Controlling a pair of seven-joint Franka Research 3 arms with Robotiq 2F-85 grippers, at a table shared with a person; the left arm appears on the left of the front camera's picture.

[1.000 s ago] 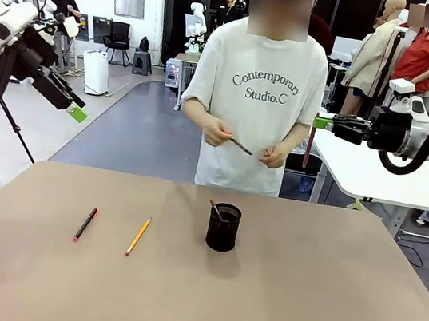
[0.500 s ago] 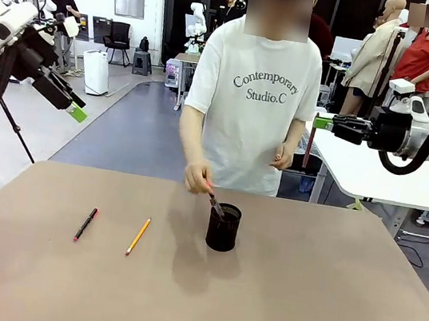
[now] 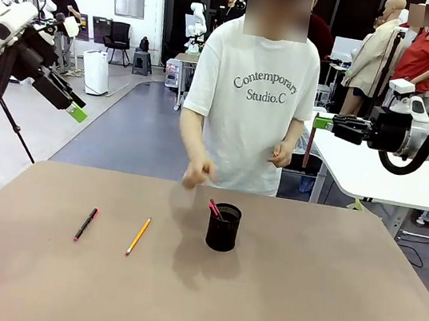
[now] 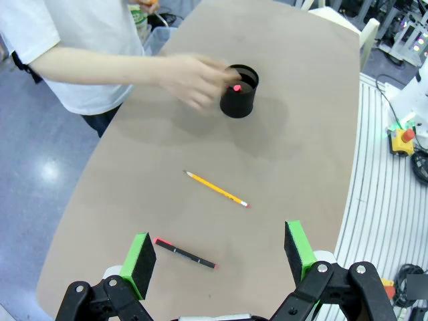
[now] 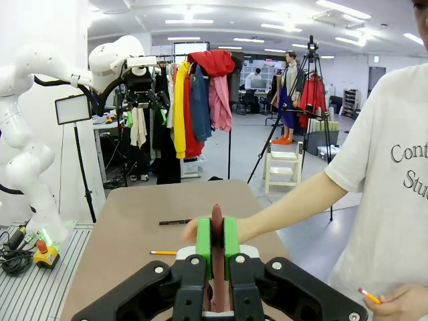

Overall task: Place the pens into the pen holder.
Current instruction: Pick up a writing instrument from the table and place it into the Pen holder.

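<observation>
The left gripper (image 3: 73, 103) hangs raised out past the desk's left edge, its 2 fingers (image 4: 140, 257) spread wide with nothing between them. The right gripper (image 3: 319, 122) is raised off the right side. In the right wrist view its green pads are pressed together on a slim dark-red stick (image 5: 216, 214).

On the desk (image 3: 322, 306), in the left half and about midway between the near and far edges, lies the black pen (image 3: 85, 224) with red ends. It is the closer of the 2 loose sticks to the left edge. The yellow-orange pencil (image 3: 138, 235) lies near it on the side toward the middle, apart from it.

The black mesh pen holder (image 3: 223, 228) stands upright around the desk's middle, a little toward the far edge. A red-tipped pen (image 3: 214, 208) leans inside it, its top poking over the rim.

Beyond the holder, 1 hand (image 3: 196, 174) of the person is loosely closed above the far edge, clear of the holder. The person stands at the far edge in a white T-shirt (image 3: 252, 126). Their other hand (image 5: 401, 304) is at waist height with a short orange pencil (image 5: 366, 295) in it.
</observation>
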